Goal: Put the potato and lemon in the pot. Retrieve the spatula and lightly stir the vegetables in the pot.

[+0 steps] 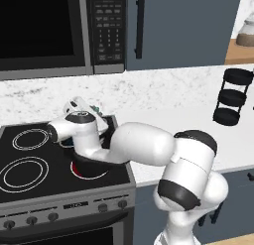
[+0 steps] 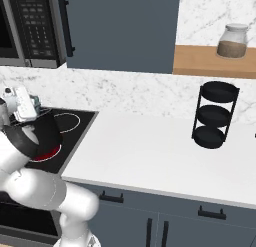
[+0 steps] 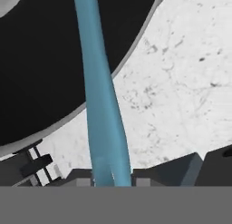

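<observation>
We saw gripper [image 3: 111, 181] clenched on spatula [image 3: 100, 96], handle running up betw. fingertips, blade end out of frame past pot [image 3: 41, 64] rim. Base views: hand over pot [image 1: 89, 165] on stove [image 1: 30, 189] front-right burner, arm blocking most of it. We could see only part of pot inside, so couldn't confirm potato/lemon in there. We judged: spatula retrieved = done; loading of 2 items prob. done but unverified; stir either starting or underway, not shown finished.
</observation>
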